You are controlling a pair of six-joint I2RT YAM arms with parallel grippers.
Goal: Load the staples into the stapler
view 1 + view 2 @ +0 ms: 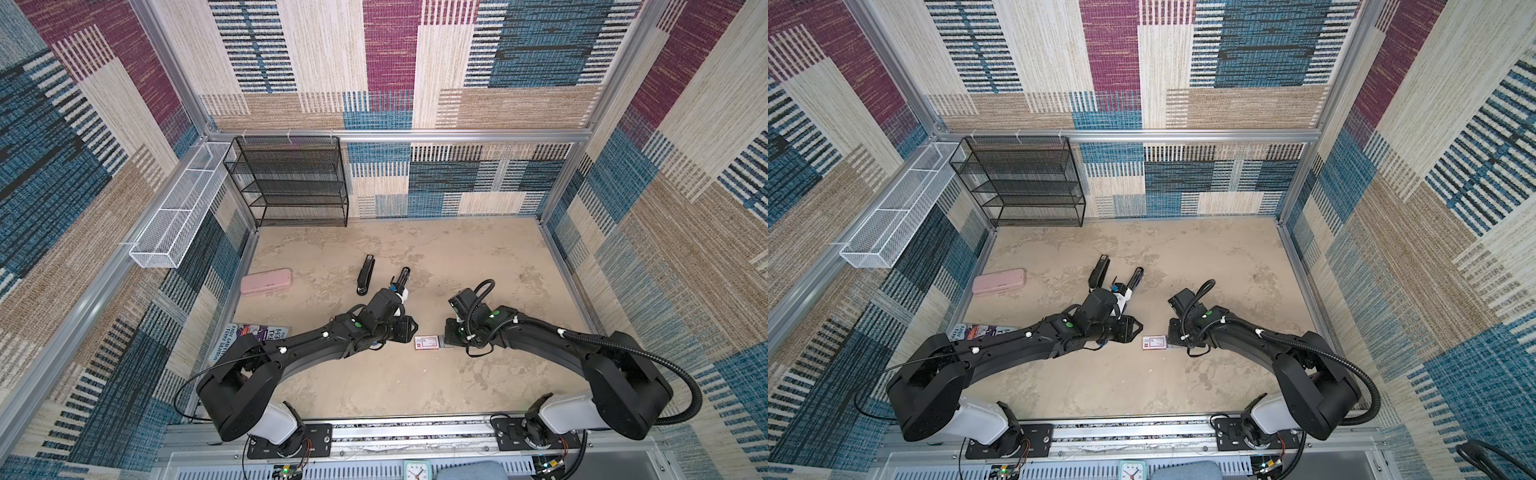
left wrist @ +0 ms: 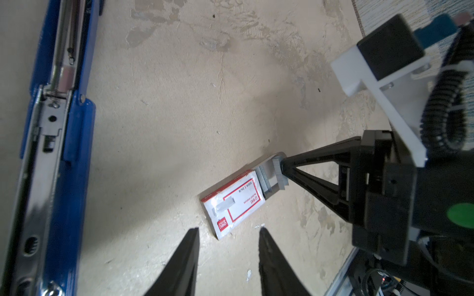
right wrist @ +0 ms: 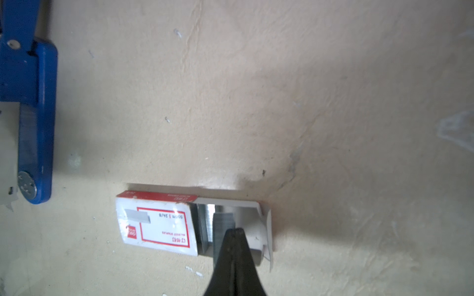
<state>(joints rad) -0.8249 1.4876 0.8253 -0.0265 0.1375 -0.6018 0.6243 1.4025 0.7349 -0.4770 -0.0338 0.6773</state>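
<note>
Right hand (image 3: 234, 232) closed, fingertips pinched on one staple strip (image 3: 222, 220) at the pulled-out end of the grey tray (image 3: 252, 208); more staples (image 3: 204, 225) lie packed in the tray beside it. In the left wrist view the same strip (image 2: 279, 174) sits at the tip of the right hand (image 2: 282, 166), crosswise over the tray. The tray is slid partway out of the white staple box (image 3: 154, 225), red-bordered label up, flat on the table (image 1: 457, 257). In both top views the box (image 1: 427, 342) (image 1: 1155, 342) lies near the front middle, between the two hands. Left hand (image 2: 228, 256) open, fingers (image 2: 184, 261) apart with nothing between them, near the label end of the box, not touching it. The stapler (image 1: 365, 276) is swung open on the table, left of the box, running back from beside it, its two halves opened out nearly in one line; it reads black in the top views. In the left wrist view it shows blue with a bare metal channel (image 2: 51, 153). Pink case (image 1: 267, 281) left of the stapler, apart from it. Book (image 1: 249, 332) partly under the left arm. Black mesh rack (image 1: 291, 183) at the back wall.
</note>
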